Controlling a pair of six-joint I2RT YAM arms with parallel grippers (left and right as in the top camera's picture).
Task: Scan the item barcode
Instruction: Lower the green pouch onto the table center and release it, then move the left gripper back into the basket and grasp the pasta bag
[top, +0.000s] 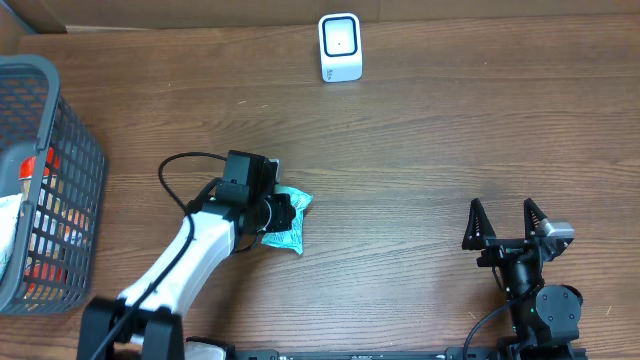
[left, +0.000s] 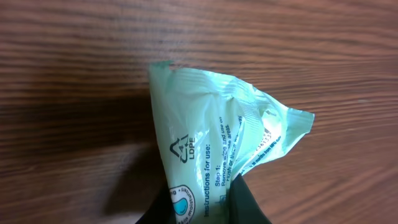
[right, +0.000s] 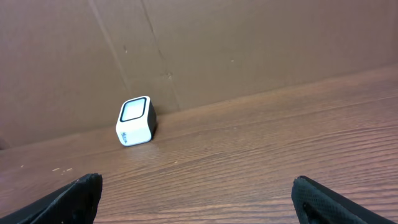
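The item is a pale green wipes packet (top: 288, 222) held just above the wooden table left of centre. My left gripper (top: 279, 214) is shut on its near end. In the left wrist view the packet (left: 211, 143) fills the middle, printed side up, its lower end pinched between my two dark fingers (left: 249, 205). No barcode shows on the visible face. The white scanner (top: 340, 47) stands at the back of the table, also the small white box (right: 135, 121) in the right wrist view. My right gripper (top: 505, 222) rests open near the front right, nothing between its fingers.
A grey mesh basket (top: 70, 190) with several packaged goods stands at the left edge. A brown cardboard wall (right: 249, 43) runs behind the scanner. Bare wood lies between the packet and the scanner.
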